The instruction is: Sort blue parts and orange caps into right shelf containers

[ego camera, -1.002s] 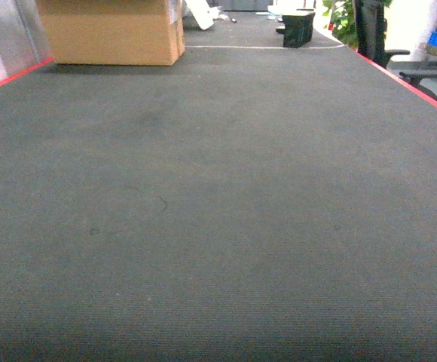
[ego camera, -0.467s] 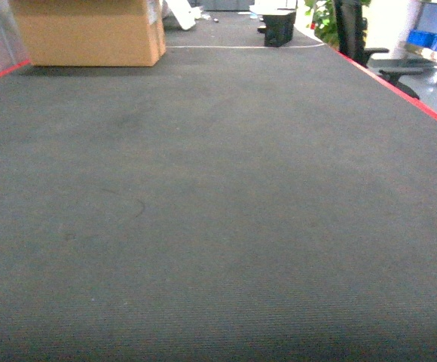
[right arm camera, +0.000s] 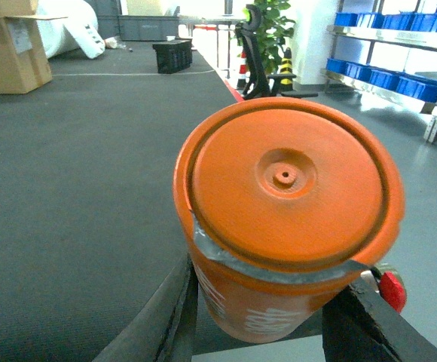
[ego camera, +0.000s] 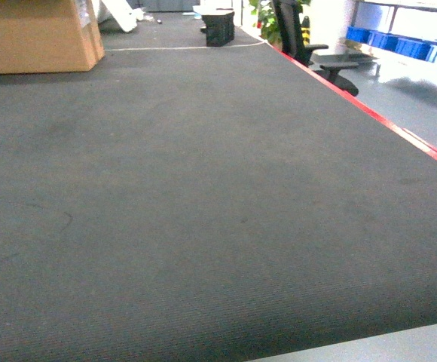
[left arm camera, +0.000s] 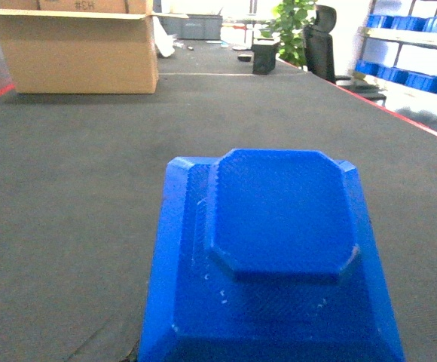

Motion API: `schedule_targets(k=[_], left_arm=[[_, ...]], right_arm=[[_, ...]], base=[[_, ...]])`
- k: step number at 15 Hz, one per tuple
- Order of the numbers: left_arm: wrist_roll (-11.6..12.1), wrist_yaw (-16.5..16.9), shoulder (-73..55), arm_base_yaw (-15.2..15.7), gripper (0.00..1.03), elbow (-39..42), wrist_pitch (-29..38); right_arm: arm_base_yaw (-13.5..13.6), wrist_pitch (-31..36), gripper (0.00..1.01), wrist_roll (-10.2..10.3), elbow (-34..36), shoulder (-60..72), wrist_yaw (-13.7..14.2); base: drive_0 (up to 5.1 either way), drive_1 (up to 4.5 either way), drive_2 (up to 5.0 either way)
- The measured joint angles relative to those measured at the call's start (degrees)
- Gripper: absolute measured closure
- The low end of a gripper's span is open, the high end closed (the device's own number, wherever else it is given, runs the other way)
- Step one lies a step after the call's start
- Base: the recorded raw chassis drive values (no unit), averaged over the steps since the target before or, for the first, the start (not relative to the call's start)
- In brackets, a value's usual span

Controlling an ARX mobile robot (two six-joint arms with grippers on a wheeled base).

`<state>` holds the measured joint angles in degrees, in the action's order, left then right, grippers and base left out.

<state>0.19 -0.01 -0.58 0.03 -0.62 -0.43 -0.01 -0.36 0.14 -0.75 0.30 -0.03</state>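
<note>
My dark grey felt-covered worktop [ego camera: 203, 188] with its red edge fills the head view, neither arm showing there. A brown cardboard box [left arm camera: 75, 49] stands at its far left. The stainless-steel shelf [right arm camera: 384, 53] carrying bright blue plastic crates [right arm camera: 388, 78] stands well off to the right, across the floor. My left pincer grips a blue faceted plastic part [left arm camera: 271, 256]. My right pincer [right arm camera: 260, 332] grips an orange round canister [right arm camera: 286, 211].
</note>
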Motion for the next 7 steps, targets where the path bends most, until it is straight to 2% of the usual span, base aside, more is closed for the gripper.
schedule_targets(k=[7], left_arm=[[0.0,0.0,0.0,0.0,0.60,0.0,0.0]], right_arm=[[0.0,0.0,0.61,0.0,0.0,0.0,0.0]], base=[[-1.7,-1.66,-1.7]])
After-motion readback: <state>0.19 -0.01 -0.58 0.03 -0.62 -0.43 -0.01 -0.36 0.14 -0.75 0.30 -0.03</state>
